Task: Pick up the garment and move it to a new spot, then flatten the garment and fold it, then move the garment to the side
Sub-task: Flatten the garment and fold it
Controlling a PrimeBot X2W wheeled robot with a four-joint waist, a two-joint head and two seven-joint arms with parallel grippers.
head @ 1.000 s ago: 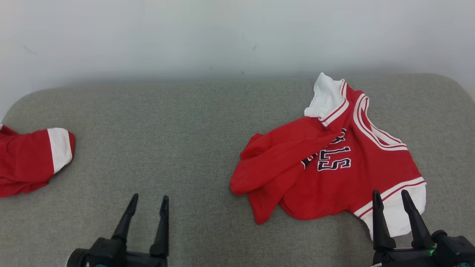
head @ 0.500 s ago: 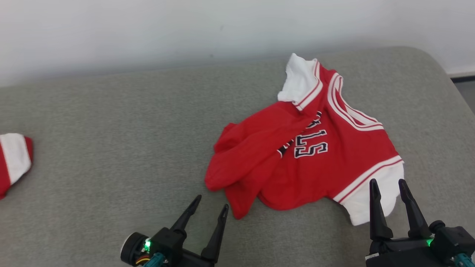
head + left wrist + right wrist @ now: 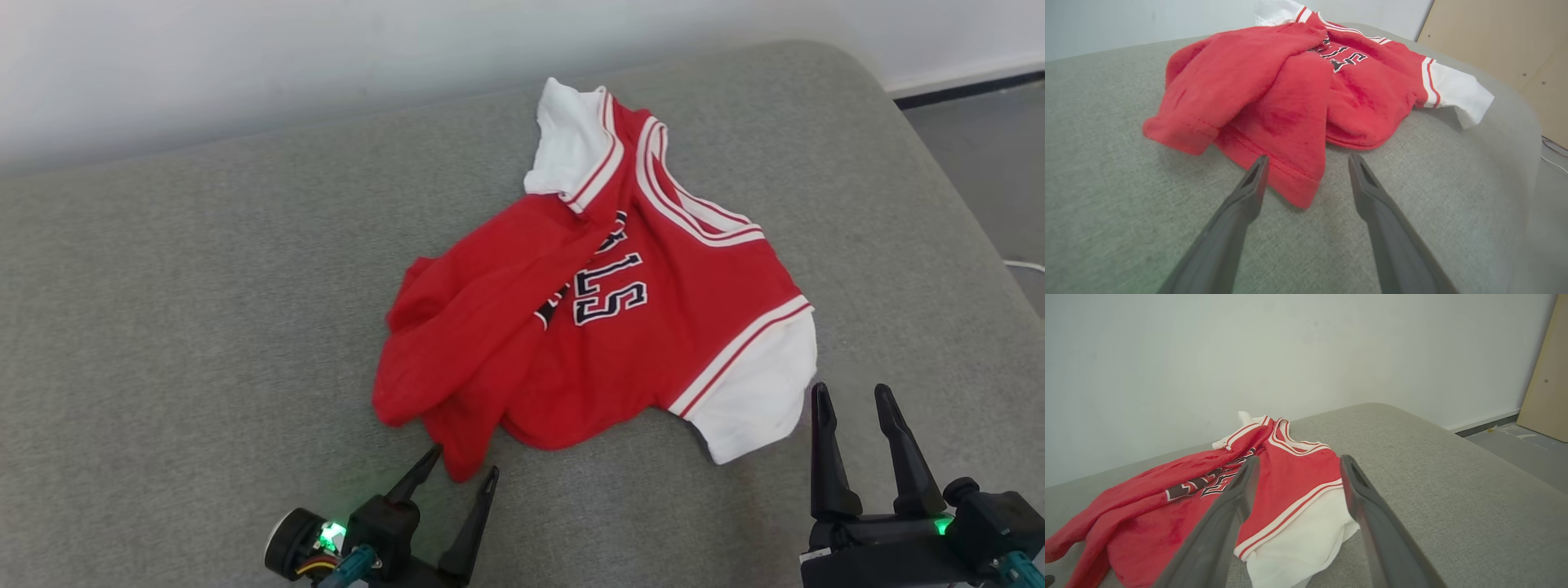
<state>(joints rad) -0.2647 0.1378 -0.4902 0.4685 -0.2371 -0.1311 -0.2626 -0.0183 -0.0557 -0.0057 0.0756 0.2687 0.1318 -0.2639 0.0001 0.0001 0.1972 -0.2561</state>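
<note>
Head view: we find the red jersey (image 3: pixel 620 327) crumpled on the grey cushion (image 3: pixel 204 327), right of centre.
Claws: left gripper (image 3: pixel 465 459) and right gripper (image 3: pixel 851 389) both spread wide, holding nothing.
Risk: we judge a pinch at the hem corner (image 3: pixel 1298 192) may catch one layer only, tightening the bunch.
Left wrist view: shows us stacked hem folds which the head view flattens.
Right wrist view: white sleeve (image 3: pixel 1298 543) just ahead of the fingers.
</note>
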